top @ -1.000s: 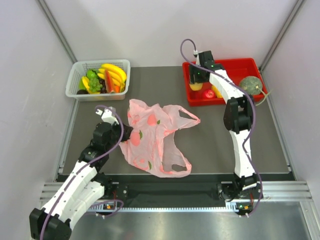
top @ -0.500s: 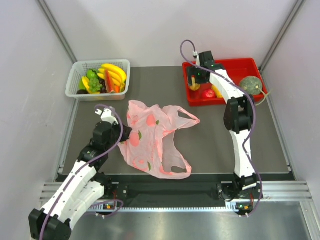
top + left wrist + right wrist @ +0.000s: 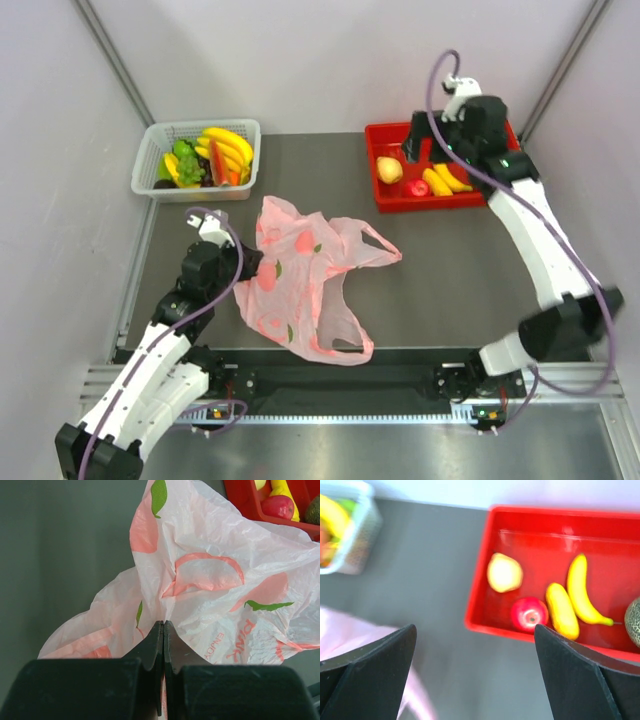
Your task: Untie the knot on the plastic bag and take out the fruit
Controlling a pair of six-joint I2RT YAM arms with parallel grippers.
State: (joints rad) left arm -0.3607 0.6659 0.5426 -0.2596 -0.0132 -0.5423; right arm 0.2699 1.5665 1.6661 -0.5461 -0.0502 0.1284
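The bag (image 3: 300, 280) was pinched by the closed left hand (image 3: 163, 625), but could be let go as the wide-open, empty right hand (image 3: 475, 640) drew back from the red tray.

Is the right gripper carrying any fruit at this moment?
No, the right wrist view shows the right gripper with jaws spread wide and nothing between them, while the fruit lies in the red tray.

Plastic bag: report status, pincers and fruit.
Left pincer shut on plastic bag edge. Right pincer open, empty, over red tray. Bag unknotted, flat; fruit in tray. White basket stands apart.
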